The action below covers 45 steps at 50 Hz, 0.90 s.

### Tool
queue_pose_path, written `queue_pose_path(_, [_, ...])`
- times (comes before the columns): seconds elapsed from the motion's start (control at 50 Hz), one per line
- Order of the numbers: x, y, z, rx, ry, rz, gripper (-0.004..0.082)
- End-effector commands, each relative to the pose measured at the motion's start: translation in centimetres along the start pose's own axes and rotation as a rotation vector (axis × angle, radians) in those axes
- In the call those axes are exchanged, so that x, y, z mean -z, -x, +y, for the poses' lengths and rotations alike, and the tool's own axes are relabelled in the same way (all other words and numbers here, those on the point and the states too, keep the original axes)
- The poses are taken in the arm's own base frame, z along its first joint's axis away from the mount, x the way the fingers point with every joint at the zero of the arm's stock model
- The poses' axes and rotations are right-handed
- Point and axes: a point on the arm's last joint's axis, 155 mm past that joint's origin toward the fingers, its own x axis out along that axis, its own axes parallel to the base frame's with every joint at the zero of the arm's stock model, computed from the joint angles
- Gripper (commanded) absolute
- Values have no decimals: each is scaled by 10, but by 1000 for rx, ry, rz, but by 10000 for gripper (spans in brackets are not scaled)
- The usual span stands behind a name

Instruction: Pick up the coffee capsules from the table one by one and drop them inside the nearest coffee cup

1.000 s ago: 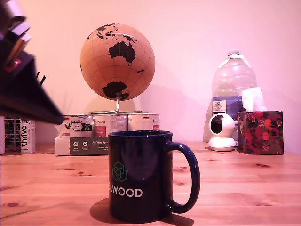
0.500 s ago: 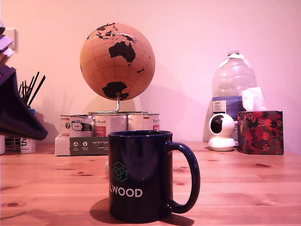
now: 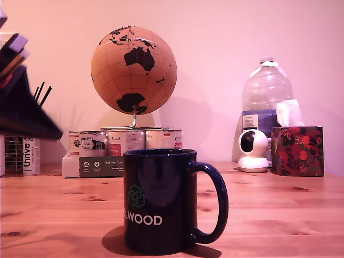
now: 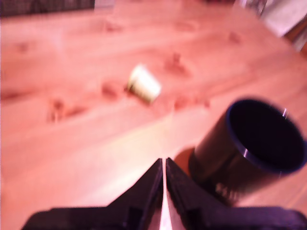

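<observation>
1. Against the frame half a second back, we find the dark arm body at the exterior view's left edge reaching further into the picture again, covering more of the sticks behind it; the "thrive" tube's lettering shows in full once more.
2. The tool point(image 4: 164, 168) appears in the wrist view with its two dark tips pressed almost together, only a thin slit between them, and nothing held. It hangs above the table point(image 4: 72, 143).
3. The coffee capsule point(image 4: 143, 84) lies on its side on the bare wood, well apart from the tool and from the coffee cup point(image 3: 161, 201). The wrist view is blurred.
4. Behind the cup in the exterior view stand a globe point(image 3: 134, 70) over a row of tins point(image 3: 124, 142), a large water bottle point(image 3: 266, 94), a small white camera point(image 3: 253, 150) and a floral tissue box point(image 3: 298, 151). None of these stands between tool and capsule.
5. The cup stands upright; its interior reads dark in the wrist view, and we cannot tell its contents.
</observation>
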Motion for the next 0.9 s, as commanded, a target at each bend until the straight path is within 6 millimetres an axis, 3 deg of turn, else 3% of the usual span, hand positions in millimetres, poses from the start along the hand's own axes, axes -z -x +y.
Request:
queue_pose_path(0.0, [2, -1, -1, 8, 8, -4, -19])
queue_pose_path(0.32, [0, 0, -11, 58, 90, -7, -11])
queue_pose_path(0.48, [-12, 2, -22, 113, 92, -33, -11])
queue_pose_path(0.76, [-27, 7, -23, 75, 175, 22, -8])
queue_pose_path(0.88, [-26, 3, -17, 32, 253, 73, 105])
